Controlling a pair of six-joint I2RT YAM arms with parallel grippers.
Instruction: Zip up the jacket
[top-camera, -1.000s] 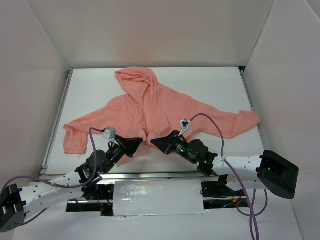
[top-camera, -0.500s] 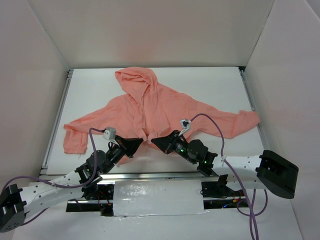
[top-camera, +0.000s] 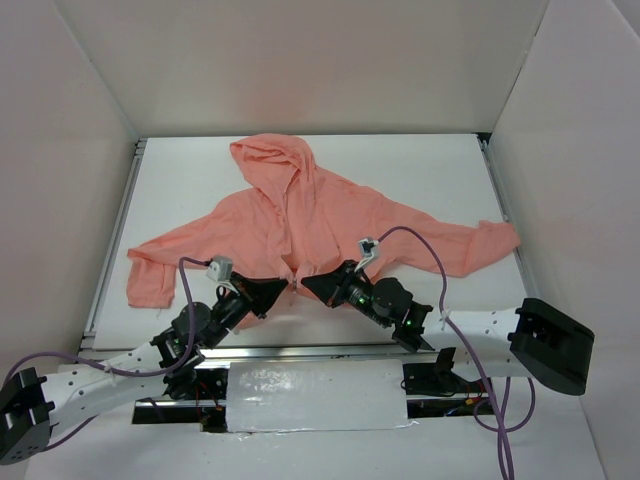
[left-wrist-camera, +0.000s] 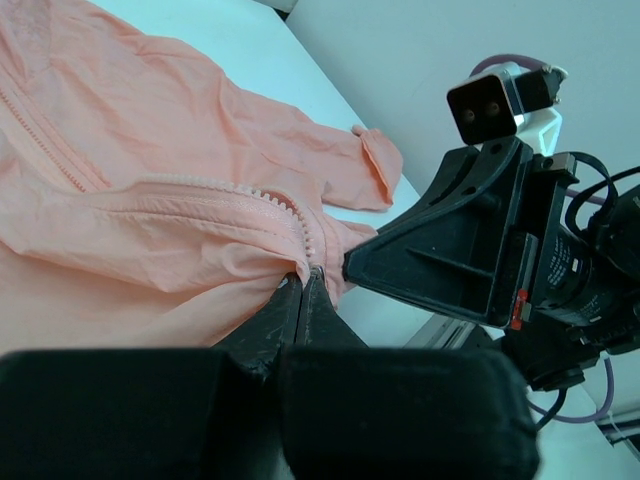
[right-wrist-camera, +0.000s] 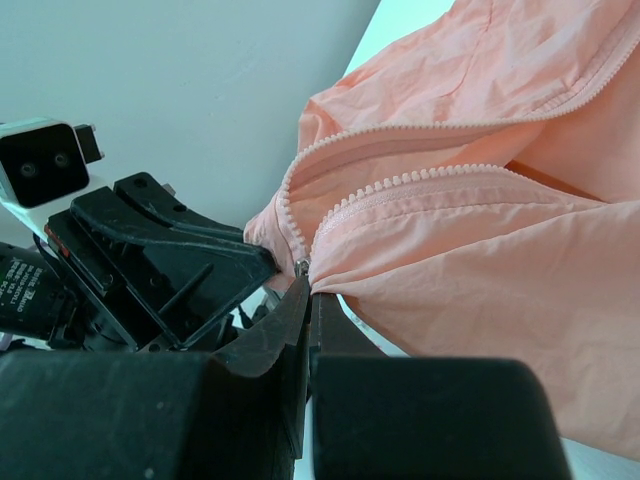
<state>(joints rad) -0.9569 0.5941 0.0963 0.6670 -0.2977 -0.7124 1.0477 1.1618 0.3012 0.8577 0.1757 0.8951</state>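
jacket (top-camera: 300, 215) lies flat on the white tabletop (top-camera: 430, 170), hood far, front open. Left tool (top-camera: 285, 287) and right tool (top-camera: 307, 285) are both at the near hem. Each is pressed together, pinching one bottom end of the zipper (left-wrist-camera: 255, 192). Change over the last second: tiny, the tools edged slightly closer and the hem ends almost meet. Likely still lining up the zipper ends; teeth not joined, zipping not started. No containers in view.
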